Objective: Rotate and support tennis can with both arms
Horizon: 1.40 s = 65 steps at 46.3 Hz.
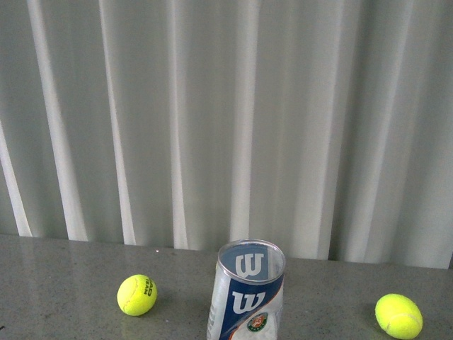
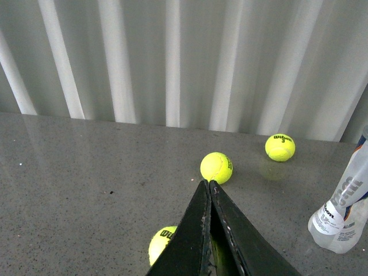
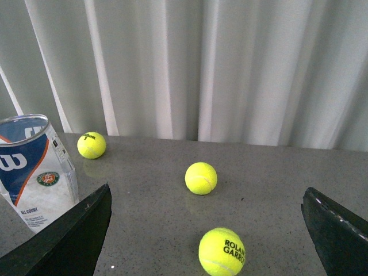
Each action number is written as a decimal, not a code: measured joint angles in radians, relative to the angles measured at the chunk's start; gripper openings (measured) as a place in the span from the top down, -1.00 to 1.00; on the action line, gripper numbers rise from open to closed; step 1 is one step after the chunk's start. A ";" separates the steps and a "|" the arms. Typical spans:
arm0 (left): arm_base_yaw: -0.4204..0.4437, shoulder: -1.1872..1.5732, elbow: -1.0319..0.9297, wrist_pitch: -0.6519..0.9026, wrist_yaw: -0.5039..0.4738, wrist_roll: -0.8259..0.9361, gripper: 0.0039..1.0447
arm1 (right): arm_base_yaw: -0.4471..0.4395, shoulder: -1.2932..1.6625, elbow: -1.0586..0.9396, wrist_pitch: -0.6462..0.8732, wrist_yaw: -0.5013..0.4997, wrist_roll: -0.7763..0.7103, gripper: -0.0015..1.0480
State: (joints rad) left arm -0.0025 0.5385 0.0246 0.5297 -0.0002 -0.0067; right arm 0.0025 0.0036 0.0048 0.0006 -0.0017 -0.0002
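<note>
tennis can point(image 1: 246, 294) upright on worktop point(image 1: 64, 276), open-topped | left tool point(image 2: 209, 185) pressed together, holding nothing | right tool point(image 3: 207, 230) spread wide, holding nothing

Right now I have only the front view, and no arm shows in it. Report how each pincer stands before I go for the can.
Observer: The black left pincer is shut, its fingers pressed together with nothing between them.
Operator: Now the right one.
Observer: The black right pincer is wide open. The clear plastic Wilson tennis can stands off to one side of it, not touching either finger.
Operator: Count the balls for me.
Observer: At least six, not the two you see. The yellow felt tennis ball printed Roland Garros lies nearest the right pincer.
</note>
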 joint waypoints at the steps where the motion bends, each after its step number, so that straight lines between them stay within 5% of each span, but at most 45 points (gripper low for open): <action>1: 0.000 -0.019 0.000 -0.017 0.000 0.000 0.93 | 0.000 0.000 0.000 0.000 0.000 0.000 -0.87; 50: 0.000 -0.534 0.000 -0.527 0.000 0.000 0.92 | 0.000 0.000 0.000 0.000 0.000 0.000 -0.87; 65: 0.000 -0.535 0.000 -0.529 0.000 0.002 -0.48 | 0.000 0.000 0.000 0.000 0.000 0.000 -0.87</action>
State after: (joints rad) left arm -0.0025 0.0036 0.0246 0.0006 -0.0002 -0.0051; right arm 0.0025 0.0036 0.0048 0.0006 -0.0017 -0.0006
